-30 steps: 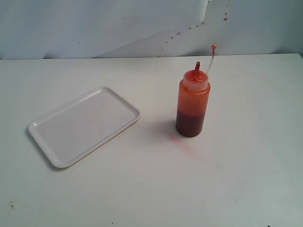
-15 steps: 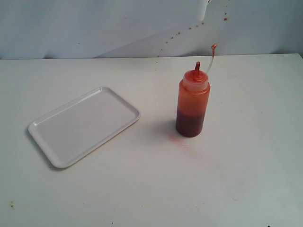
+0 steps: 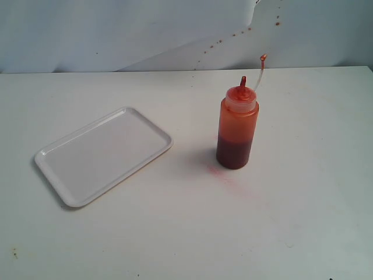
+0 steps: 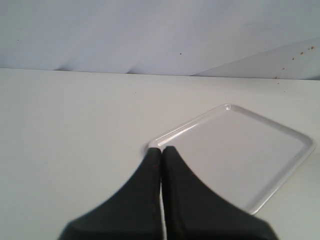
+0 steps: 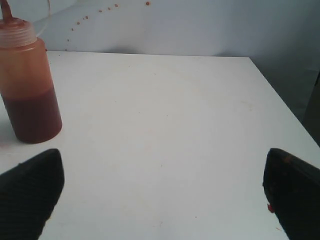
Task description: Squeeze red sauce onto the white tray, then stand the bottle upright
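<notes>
On my table [image 3: 175, 233], the white tray [image 3: 103, 156] and the bottle [image 3: 237, 131] sit well apart.
The tray lies flat at left and the bottle stands upright to its right. My left gripper [image 4: 161, 152] is pinched closed on nothing near a tray corner, and my right gripper [image 5: 164, 162] gapes wide, empty.

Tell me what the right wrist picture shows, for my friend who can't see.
An orange-red bottle, darker red in its lower part, stands upright on a white table, partly cut off by the picture's edge. Two black fingers sit wide apart up close, with nothing between them. Behind is a pale wall with tiny red specks.
</notes>
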Tool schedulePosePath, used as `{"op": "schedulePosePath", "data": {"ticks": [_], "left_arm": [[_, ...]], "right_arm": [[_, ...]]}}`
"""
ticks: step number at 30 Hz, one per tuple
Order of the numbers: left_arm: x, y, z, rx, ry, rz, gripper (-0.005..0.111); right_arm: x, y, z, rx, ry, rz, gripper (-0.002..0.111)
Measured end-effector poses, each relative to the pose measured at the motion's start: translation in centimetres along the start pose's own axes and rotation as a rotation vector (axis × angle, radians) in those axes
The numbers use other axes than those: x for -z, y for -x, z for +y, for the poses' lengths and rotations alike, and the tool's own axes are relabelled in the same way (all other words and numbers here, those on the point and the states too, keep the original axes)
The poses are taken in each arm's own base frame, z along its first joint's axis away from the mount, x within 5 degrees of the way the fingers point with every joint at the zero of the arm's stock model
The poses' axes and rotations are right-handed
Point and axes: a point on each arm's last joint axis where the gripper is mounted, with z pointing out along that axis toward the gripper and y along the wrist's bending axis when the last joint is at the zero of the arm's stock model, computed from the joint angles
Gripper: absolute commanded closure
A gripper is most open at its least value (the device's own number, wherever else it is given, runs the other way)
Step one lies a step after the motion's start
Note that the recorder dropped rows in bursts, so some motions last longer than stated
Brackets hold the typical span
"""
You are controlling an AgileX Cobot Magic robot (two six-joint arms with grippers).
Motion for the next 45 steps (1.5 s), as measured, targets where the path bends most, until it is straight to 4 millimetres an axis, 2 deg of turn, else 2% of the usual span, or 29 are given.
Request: {"op": "schedulePosePath", "data": {"ticks": [31,45], "left_arm": [[0.00,0.00,0.00,0.000,0.000,0.000,0.107],[0.00,0.02,0.14,-0.053,0.016,-0.002,0.107]], "right_arm": [[0.00,0.00,0.00,0.000,0.000,0.000,0.003],[0.00,0.00,0.00,0.000,0.000,0.000,0.003]]}}
